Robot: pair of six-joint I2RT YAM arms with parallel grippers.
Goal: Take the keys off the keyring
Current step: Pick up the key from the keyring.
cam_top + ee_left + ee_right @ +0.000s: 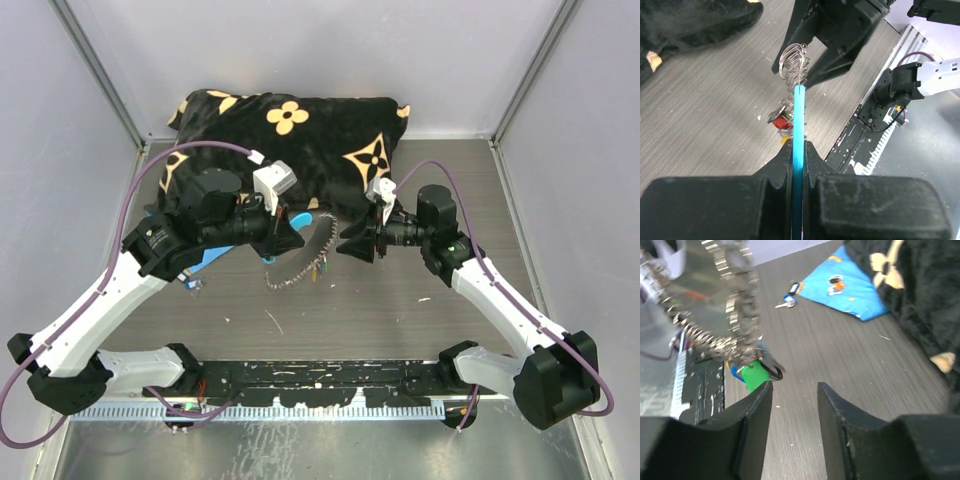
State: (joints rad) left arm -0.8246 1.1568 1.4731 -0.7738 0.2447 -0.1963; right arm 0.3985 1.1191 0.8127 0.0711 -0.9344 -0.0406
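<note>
Left gripper (799, 148): jaws clamped on the light-blue curved section of the keyring (792, 62), which shows as a thin bright strip running up between them.
Right gripper (794, 390): jaws apart, nothing between them; its fingers (756, 410) point at the hanging bunch from just beside it.
Keyring: held up off the bench (400, 310) near the middle of the top view, its grey coiled loop arcing from the left jaws toward the right ones and sagging down to the lower left.
Keys (754, 376): hanging in a bunch from the coil; a green head is nearest the tip of the right gripper's left-hand finger, with red and yellow also showing in the left wrist view.
Loose keys (790, 292): lying on the bench in the upper middle of the right wrist view, just beside the blue sheet (842, 285).
Pillow (290, 130): black with tan flower marks, at the top of the top view, behind both grippers.
</note>
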